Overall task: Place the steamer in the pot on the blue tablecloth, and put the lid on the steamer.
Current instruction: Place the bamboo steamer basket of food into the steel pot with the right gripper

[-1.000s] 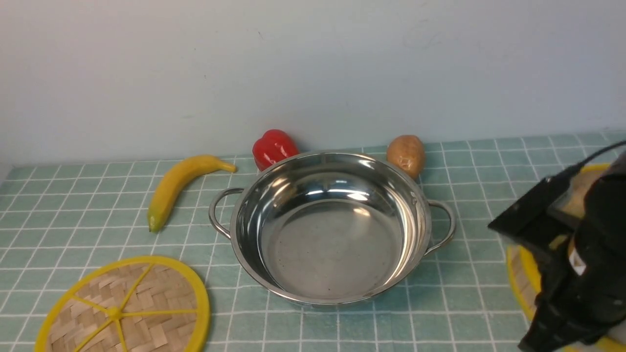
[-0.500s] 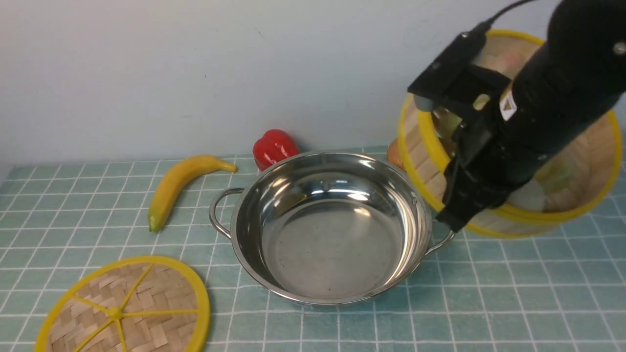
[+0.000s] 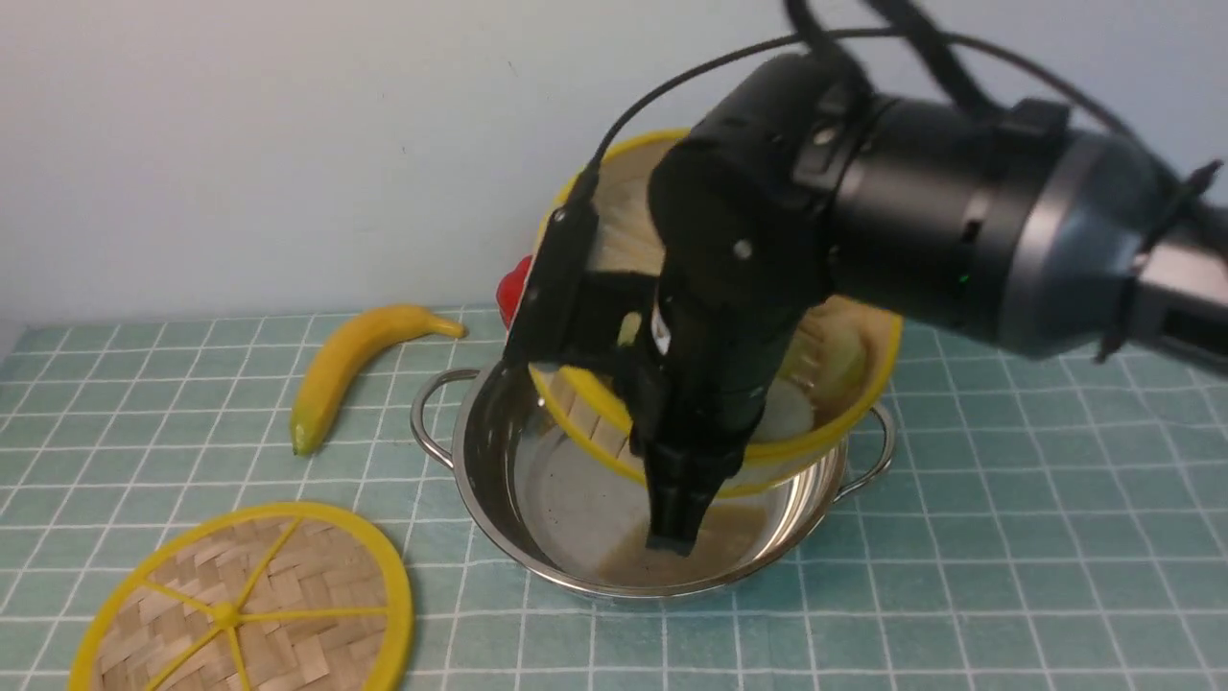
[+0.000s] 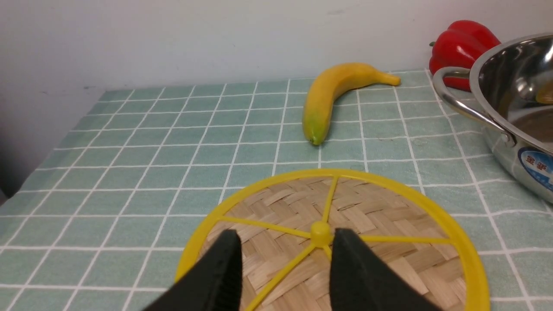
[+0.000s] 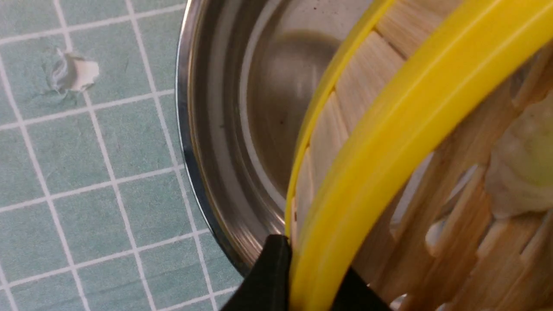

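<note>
- Step in hand: the first one, steamer into pot; lid step not begun.
- Right tool [image 3: 676,518] is pinched narrow on the yellow rim of the round bamboo-slat steamer [image 3: 619,235], one finger outside the wall and one inside (clear in the right wrist view).
- Steamer hangs tilted over the wide shiny stainless-steel pot [image 3: 489,461]: near edge dips into the pot's mouth, far edge is raised toward the wall. Not seated; can't tell whether it touches the metal.
- Pale lumps lie inside the steamer; can't tell what they are.
- Pot stands on the pale teal-blue grid tablecloth [image 3: 1007,528] that covers the worktop.
- Flat woven bamboo lid [image 3: 240,605] with yellow rim and spokes lies on the cloth, near the pot's left side and apart from it.
- Left tool [image 4: 283,250] hovers short of the lid, jaws part-way apart, holding nothing.
- Next move, my judgement: level the steamer, centre it inside the pot's rim, lower until it rests, then let go. Tilt risks a snag on the rim or spilled contents.
</note>
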Action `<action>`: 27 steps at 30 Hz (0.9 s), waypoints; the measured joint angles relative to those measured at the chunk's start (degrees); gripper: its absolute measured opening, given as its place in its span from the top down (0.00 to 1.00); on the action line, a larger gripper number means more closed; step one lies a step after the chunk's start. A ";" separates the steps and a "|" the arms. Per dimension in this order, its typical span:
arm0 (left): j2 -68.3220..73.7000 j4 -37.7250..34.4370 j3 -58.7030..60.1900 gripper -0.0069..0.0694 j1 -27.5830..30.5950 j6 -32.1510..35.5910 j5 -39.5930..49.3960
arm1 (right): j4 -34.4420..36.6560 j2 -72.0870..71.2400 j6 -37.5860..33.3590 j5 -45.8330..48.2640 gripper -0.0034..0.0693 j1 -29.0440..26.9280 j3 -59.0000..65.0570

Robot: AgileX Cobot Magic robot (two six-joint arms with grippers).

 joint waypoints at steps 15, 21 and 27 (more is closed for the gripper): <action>0.00 0.00 0.00 0.55 0.00 0.00 0.00 | -2.37 7.88 -2.79 0.00 0.87 1.36 -2.99; 0.00 0.00 0.00 0.55 0.00 0.00 0.00 | -0.77 10.39 -3.21 -0.12 0.87 1.36 -3.05; 0.00 0.00 0.00 0.55 0.00 0.00 0.00 | 0.08 12.28 -3.42 -0.13 0.87 1.36 -3.05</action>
